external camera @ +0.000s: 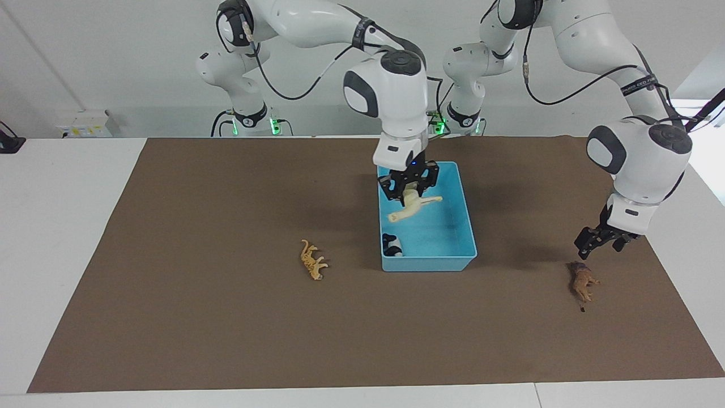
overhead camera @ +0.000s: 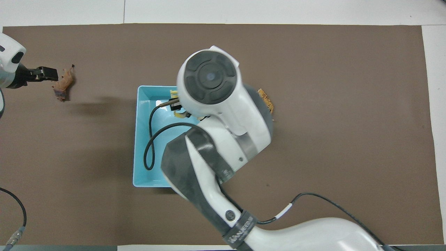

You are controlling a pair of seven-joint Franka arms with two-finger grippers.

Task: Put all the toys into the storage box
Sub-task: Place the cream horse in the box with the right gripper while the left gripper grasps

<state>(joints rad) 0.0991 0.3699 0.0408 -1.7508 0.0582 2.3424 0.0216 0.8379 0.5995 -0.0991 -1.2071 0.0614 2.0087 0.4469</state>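
Observation:
The cream-white horse [external camera: 412,208] hangs over the light-blue storage box [external camera: 427,263], with my right gripper [external camera: 409,195] shut on it. The panda [external camera: 392,245] lies inside the box, in the corner farthest from the robots on the right arm's side. On the mat beside the box, toward the right arm's end, lies the orange tiger [external camera: 312,260]. The brown lion [external camera: 581,280] lies near the left arm's end. My left gripper [external camera: 595,246] hovers open just over it, holding nothing. In the overhead view the right arm covers most of the box [overhead camera: 136,139], the panda and part of the tiger [overhead camera: 267,103].
A brown mat [external camera: 226,340] covers the table, with white tabletop around it. Cables hang from both arms.

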